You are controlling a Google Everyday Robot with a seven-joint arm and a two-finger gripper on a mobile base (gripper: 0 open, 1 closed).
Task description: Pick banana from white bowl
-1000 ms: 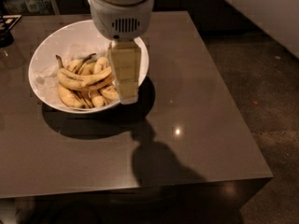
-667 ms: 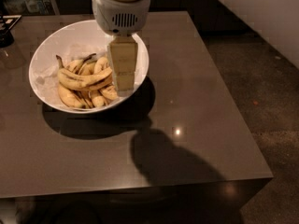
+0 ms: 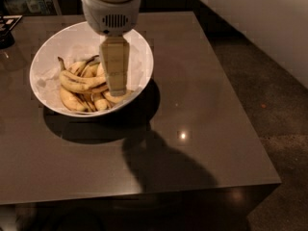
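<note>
Reaching down from the top of the frame, the hand (image 3: 117, 89) hangs above the white bowl (image 3: 48, 49), its cream-coloured tip over the right side of the fruit pile. Whether it is open, closed or gripping anything cannot be told, since its lower end merges in view with the fruit beneath it. The bowl sits on the dark worktop (image 3: 202, 148) in the upper left of the frame, and its right rim shows just beyond the hand. Inside, the banana (image 3: 79, 82) lies across the middle of the pile, curved, with a brown streak along its lower edge and one end reaching toward the hand. Several shorter bananas (image 3: 72, 99) are heaped under and around it, filling the lower part of the bowl.
</note>
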